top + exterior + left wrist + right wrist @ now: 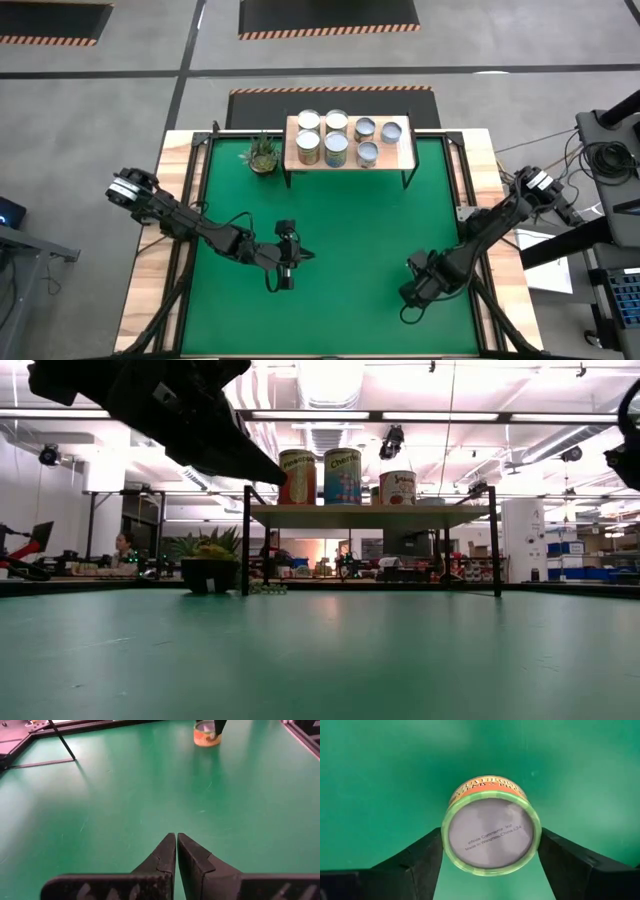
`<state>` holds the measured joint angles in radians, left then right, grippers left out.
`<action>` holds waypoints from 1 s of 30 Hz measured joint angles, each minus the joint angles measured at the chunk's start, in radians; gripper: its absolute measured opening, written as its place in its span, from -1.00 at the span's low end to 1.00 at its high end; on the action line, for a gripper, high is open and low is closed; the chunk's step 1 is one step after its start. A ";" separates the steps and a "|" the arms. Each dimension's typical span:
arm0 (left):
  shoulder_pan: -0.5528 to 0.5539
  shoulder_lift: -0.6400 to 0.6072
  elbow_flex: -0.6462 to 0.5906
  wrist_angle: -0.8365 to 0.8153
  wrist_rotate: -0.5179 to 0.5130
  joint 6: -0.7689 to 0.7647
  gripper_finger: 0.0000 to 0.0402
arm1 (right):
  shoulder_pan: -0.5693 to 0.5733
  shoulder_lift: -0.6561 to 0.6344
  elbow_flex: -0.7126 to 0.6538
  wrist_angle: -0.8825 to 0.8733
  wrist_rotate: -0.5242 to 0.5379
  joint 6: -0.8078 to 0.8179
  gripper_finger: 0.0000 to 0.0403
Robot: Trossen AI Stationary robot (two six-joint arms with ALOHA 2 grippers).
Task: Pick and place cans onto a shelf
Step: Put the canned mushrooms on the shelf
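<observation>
R gripper [490, 857], lower right of the high view, jaws open astride last can [490, 831], axis upright; L gripper [176, 851] shut, idle.

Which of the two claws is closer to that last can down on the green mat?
The right gripper: its fingers sit either side of the can. The left gripper, shut, hovers farther across the mat.

We see seven cans [336, 138] upright on the pale wooden shelf [410, 158]; an eighth, short, orange-labelled can [491, 831] stands on green matting.
</observation>
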<state>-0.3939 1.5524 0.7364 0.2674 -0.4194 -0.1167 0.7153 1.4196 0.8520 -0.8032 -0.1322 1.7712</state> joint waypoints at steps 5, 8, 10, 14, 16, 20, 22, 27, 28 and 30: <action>-0.001 0.000 0.000 0.058 0.000 0.027 -1.00 | 0.000 -0.047 0.015 -0.006 0.130 -0.031 0.42; -0.003 0.000 0.000 0.121 0.000 0.066 -1.00 | -0.002 -0.088 0.055 0.002 0.271 -0.118 0.47; -0.003 0.000 0.000 0.166 0.000 0.100 -1.00 | -0.010 -0.120 0.079 0.002 0.385 -0.191 0.47; -0.003 -0.005 0.000 0.242 0.000 0.165 -1.00 | -0.030 -0.180 0.117 0.018 0.584 -0.389 0.47; -0.003 -0.016 0.000 0.260 0.000 0.185 -1.00 | -0.042 -0.207 0.122 0.058 0.662 -0.529 0.47; -0.003 -0.051 0.000 0.276 0.000 0.213 -1.00 | -0.078 -0.247 0.107 0.193 0.801 -0.867 0.47; -0.003 -0.072 0.000 0.287 -0.001 0.217 -1.00 | -0.095 -0.257 0.085 0.319 0.862 -1.105 0.47; -0.011 -0.124 0.000 0.314 -0.001 0.209 -1.00 | -0.101 -0.259 -0.033 0.802 0.990 -1.628 0.47; -0.014 -0.129 0.000 0.316 -0.001 0.207 -1.00 | -0.101 -0.259 -0.068 0.907 0.989 -1.712 0.47; -0.018 -0.137 0.000 0.320 0.000 0.202 -1.00 | -0.101 -0.257 -0.149 1.125 0.970 -1.869 0.47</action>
<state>-0.4118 1.4152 0.7364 0.5870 -0.4198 0.0851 0.6144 1.1627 0.7030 0.3213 0.8380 -0.0975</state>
